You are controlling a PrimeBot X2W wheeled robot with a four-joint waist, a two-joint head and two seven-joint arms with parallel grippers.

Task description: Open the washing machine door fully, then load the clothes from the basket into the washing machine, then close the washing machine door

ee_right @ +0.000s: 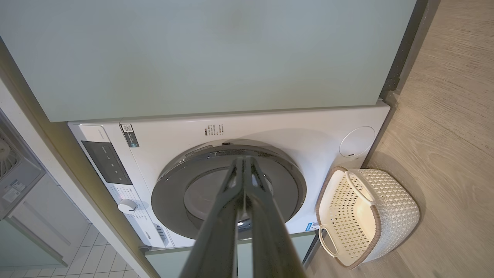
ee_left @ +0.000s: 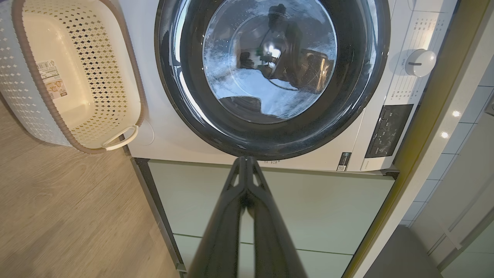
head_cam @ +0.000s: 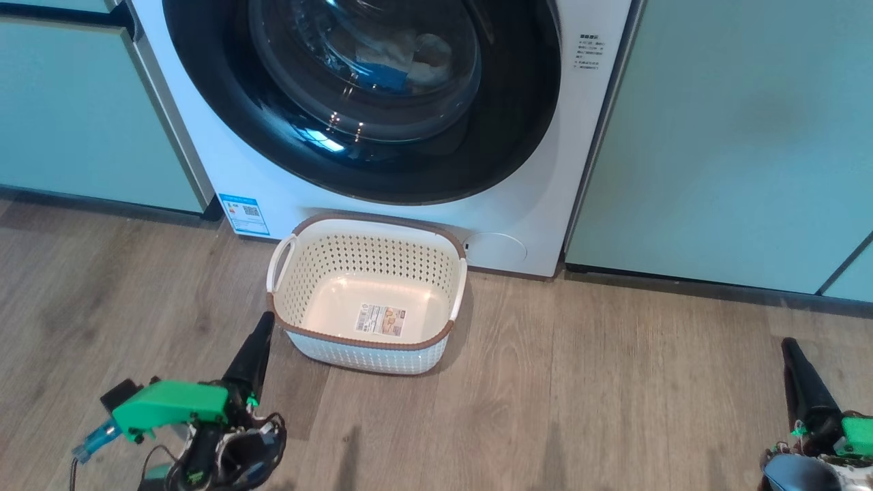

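Left claw point(head_cam: 264, 324), right claw point(head_cam: 790, 346) — closed, empty

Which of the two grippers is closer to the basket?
The left gripper: its shut tip reaches almost to the near-left corner of the basket. The right gripper stands far off to the right, over the floor.

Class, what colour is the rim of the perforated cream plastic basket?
Brown rim; best in head view.
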